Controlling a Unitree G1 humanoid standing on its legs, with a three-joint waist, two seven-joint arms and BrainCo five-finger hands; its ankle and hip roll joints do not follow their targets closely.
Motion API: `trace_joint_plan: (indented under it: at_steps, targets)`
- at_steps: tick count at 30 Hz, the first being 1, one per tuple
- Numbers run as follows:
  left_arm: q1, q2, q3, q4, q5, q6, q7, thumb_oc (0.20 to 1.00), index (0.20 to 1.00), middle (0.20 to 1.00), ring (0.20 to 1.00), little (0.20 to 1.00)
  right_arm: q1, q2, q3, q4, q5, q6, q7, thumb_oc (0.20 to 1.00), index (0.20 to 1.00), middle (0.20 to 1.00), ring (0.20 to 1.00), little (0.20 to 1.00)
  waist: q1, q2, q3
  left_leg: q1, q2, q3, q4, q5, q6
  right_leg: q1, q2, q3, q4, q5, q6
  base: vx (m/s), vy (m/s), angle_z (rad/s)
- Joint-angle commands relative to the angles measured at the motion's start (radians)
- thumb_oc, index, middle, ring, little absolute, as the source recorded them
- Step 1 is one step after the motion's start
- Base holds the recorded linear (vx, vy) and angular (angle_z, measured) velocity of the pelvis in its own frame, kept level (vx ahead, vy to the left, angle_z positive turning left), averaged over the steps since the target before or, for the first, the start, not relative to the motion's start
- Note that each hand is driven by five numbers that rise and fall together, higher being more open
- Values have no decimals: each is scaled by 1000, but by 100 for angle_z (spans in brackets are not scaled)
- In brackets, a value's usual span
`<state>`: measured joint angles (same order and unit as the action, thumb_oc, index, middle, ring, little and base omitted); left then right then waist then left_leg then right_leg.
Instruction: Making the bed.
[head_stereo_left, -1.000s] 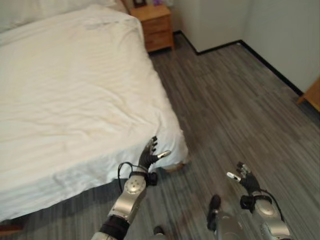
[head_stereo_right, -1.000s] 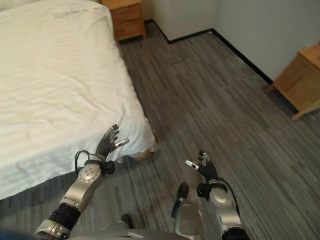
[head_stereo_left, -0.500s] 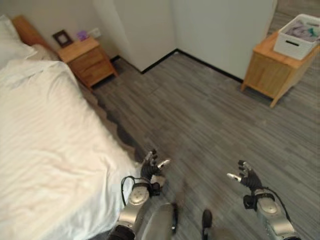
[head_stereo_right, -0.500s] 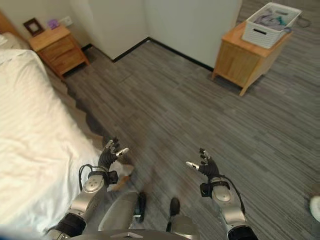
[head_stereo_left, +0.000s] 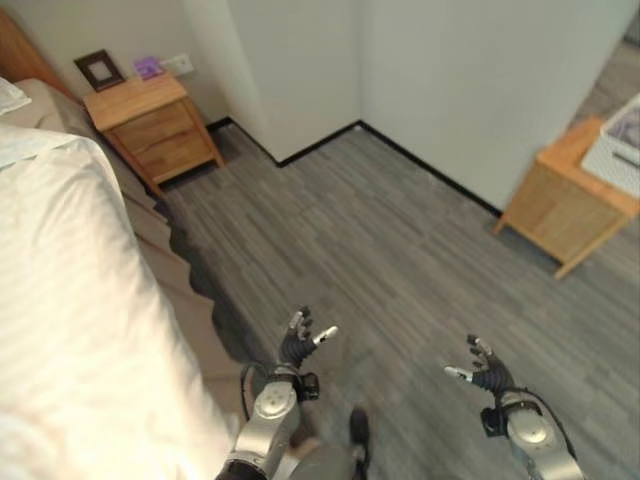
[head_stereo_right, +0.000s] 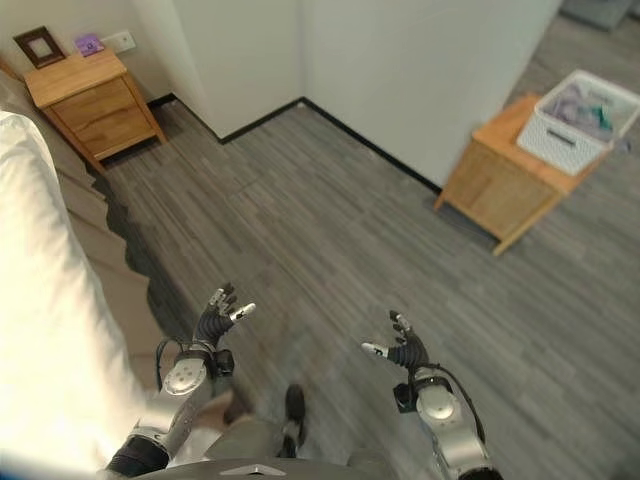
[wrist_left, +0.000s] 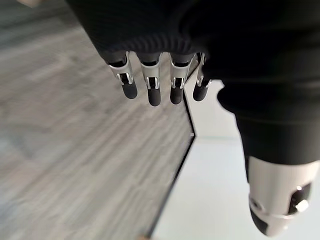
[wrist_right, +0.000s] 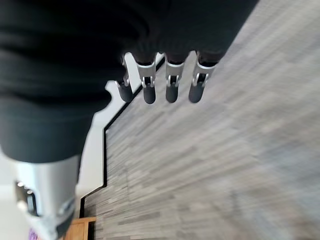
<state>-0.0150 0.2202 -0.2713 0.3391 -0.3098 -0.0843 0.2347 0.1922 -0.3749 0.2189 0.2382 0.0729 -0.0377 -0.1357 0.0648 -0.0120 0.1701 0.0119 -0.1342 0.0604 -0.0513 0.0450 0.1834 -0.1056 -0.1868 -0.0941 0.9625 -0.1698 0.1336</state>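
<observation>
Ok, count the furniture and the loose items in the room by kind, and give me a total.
Beds: 1, bed
Wooden nightstands: 1, nightstand
Wooden side tables: 1, side table
White baskets: 1, basket
Picture frames: 1, frame
Total: 5

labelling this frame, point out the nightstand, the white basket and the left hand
nightstand (head_stereo_right: 88, 110): right eye view, drawer front.
white basket (head_stereo_right: 580, 125): right eye view, side wall.
left hand (head_stereo_left: 296, 346): left eye view, back of the hand.

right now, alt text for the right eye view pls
Both robot hands, left and right, hang open and empty over grey plank floor, with the white bed alongside the left arm. A wooden nightstand stands far left.
</observation>
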Motion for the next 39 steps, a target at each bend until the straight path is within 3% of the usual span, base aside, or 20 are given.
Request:
trace_joint_plan:
  at_steps: [1, 3, 6, 8, 10, 13, 16, 18, 21, 23, 24, 25, 30, 31, 33, 34, 35, 36, 37, 39]
  targets:
    - [-42, 67, 28, -100, 21, -51, 48, 1000, 1000, 1000, 1000, 1000, -95, -9, -68, -91, -66, -48, -44, 1000, 1000, 1000, 1000, 1000, -9, 49, 61, 32, 125, -54, -36, -33, -151, 46, 47, 11, -424, 181, 12, 549, -24, 127]
    - [-53, 69, 21, -111, 39, -52, 50, 1000, 1000, 1000, 1000, 1000, -105, -21, -69, -118, -76, -53, -45, 1000, 1000, 1000, 1000, 1000, -45, 44, 73, 75, 120, -138, -36, -62, -161, -9, 112, 16, -547, 124, -7, 554, -122, 177]
    - [-40, 77, 38, -120, 65, -49, 42, 1000, 1000, 1000, 1000, 1000, -129, -43, -64, -123, -107, -50, -48, 1000, 1000, 1000, 1000, 1000, -78, 18, 69, 153, 115, -243, -36, -139, -186, -63, 139, 27, -905, 178, 0, 572, -174, 197]
    - [-34, 77, 58, -100, 75, -49, 41, 1000, 1000, 1000, 1000, 1000, -129, -54, -66, -133, -129, -37, -43, 1000, 1000, 1000, 1000, 1000, -92, 11, 64, 202, 124, -298, -36, -175, -196, -103, 153, 59, -999, 252, 28, 688, -195, 205]
    - [13, 79, 73, -95, 107, -42, 20, 1000, 1000, 1000, 1000, 1000, -101, -51, -66, -145, -127, -31, -21, 1000, 1000, 1000, 1000, 1000, -97, 7, 56, 260, 132, -360, 37, -212, -202, -74, 148, 104, -986, 268, 12, 659, -238, 205]
    - [45, 52, 91, -76, 79, -41, 10, 1000, 1000, 1000, 1000, 1000, -124, -46, -58, -124, -114, -42, -12, 1000, 1000, 1000, 1000, 1000, -96, 18, 67, 143, 123, -255, 380, -52, -311, 28, 110, 70, -1002, 273, -14, 281, -131, 110]
    - [76, 59, 117, -71, 71, -34, 0, 1000, 1000, 1000, 1000, 1000, -128, -31, -61, -114, -88, -34, -20, 1000, 1000, 1000, 1000, 1000, -62, -11, 85, -10, 179, -45, 653, -32, -292, 150, 93, 38, -1033, 215, -58, 334, -242, 49]
    - [71, 63, 122, -65, 70, -31, 2, 1000, 1000, 1000, 1000, 1000, -137, -30, -60, -109, -86, -27, -23, 1000, 1000, 1000, 1000, 1000, -52, -20, 86, -62, 191, 7, 663, -38, -283, 169, 77, 29, -1040, 201, -61, 293, -124, 1]
    - [83, 51, 132, -54, 54, -25, 4, 1000, 1000, 1000, 1000, 1000, -147, -22, -50, -87, -75, -6, -24, 1000, 1000, 1000, 1000, 1000, -13, -5, 72, -176, 163, 93, 386, -96, -230, 256, 75, 23, -1050, 120, -49, 509, 17, -11]
    - [97, 44, 137, -62, 56, -17, 1, 1000, 1000, 1000, 1000, 1000, -146, -28, -43, -55, -83, -3, -22, 1000, 1000, 1000, 1000, 1000, 6, 36, 54, -180, 172, 97, 122, 21, -247, 308, 108, 31, -1050, 65, -40, 503, 103, -40]
    - [98, 44, 137, -62, 56, -17, 1, 1000, 1000, 1000, 1000, 1000, -146, -28, -43, -55, -83, -3, -22, 1000, 1000, 1000, 1000, 1000, 6, 35, 57, -174, 170, 97, 115, 24, -247, 312, 106, 31, -1050, 64, -39, 620, 98, -2]
    - [104, 37, 136, -66, 62, -13, -7, 1000, 1000, 1000, 1000, 1000, -148, -30, -43, -37, -95, 6, -22, 1000, 1000, 1000, 1000, 1000, 28, 45, 51, -223, 196, 106, -23, 61, -261, 366, 100, 33, -1050, 23, -35, 574, 80, -50]
    - [116, 27, 132, -67, 79, -10, -14, 1000, 1000, 1000, 1000, 1000, -131, -13, -38, -35, -131, 3, -9, 1000, 1000, 1000, 1000, 1000, 45, 33, 11, -227, 194, 59, -36, 133, -268, 460, 63, 49, -1048, -11, 0, 603, 135, -37]
    - [109, 34, 120, -67, 81, -7, -17, 1000, 1000, 1000, 1000, 1000, -121, -4, -37, -42, -146, 8, -7, 1000, 1000, 1000, 1000, 1000, 56, 6, -7, -191, 174, 60, -35, 123, -246, 446, 19, 63, -959, 16, 31, 524, 186, -67]
    - [93, 48, 111, -62, 84, -7, -11, 1000, 1000, 1000, 1000, 1000, -118, 2, -26, -34, -164, 10, -13, 1000, 1000, 1000, 1000, 1000, 55, -12, -5, -132, 150, 66, -33, 90, -220, 368, -18, 92, -752, 165, 82, 507, 220, -56]
    - [80, 58, 106, -60, 88, -4, -3, 1000, 1000, 1000, 1000, 1000, -126, 4, -18, -32, -168, 14, -12, 1000, 1000, 1000, 1000, 1000, 46, -14, 5, -93, 140, 67, -33, 60, -209, 302, -31, 107, -626, 256, 96, 231, 122, -73]
    - [80, 58, 106, -60, 88, -4, -3, 1000, 1000, 1000, 1000, 1000, -126, 4, -18, -32, -168, 14, -12, 1000, 1000, 1000, 1000, 1000, 46, -14, 5, -93, 140, 67, -33, 60, -209, 302, -31, 107, -626, 256, 96, 253, 135, -68]
    - [70, 72, 101, -62, 88, -3, 4, 1000, 1000, 1000, 1000, 1000, -132, 9, -10, -32, -164, 13, -12, 1000, 1000, 1000, 1000, 1000, 33, -9, 18, -60, 143, 60, -35, 43, -197, 241, -23, 126, -516, 332, 88, 241, 132, -36]
    - [62, 80, 102, -63, 90, -5, 8, 1000, 1000, 1000, 1000, 1000, -133, 12, -11, -34, -161, 8, -15, 1000, 1000, 1000, 1000, 1000, 21, 4, 25, -37, 155, 58, -36, 22, -189, 193, -21, 115, -450, 333, 77, 522, 197, -24]
    - [42, 91, 96, -77, 86, -11, 12, 1000, 1000, 1000, 1000, 1000, -135, 16, -7, -41, -160, 5, -20, 1000, 1000, 1000, 1000, 1000, -15, 24, 48, 27, 160, 21, -36, -29, -179, 63, 9, 66, -416, 230, 26, 546, 108, 10]
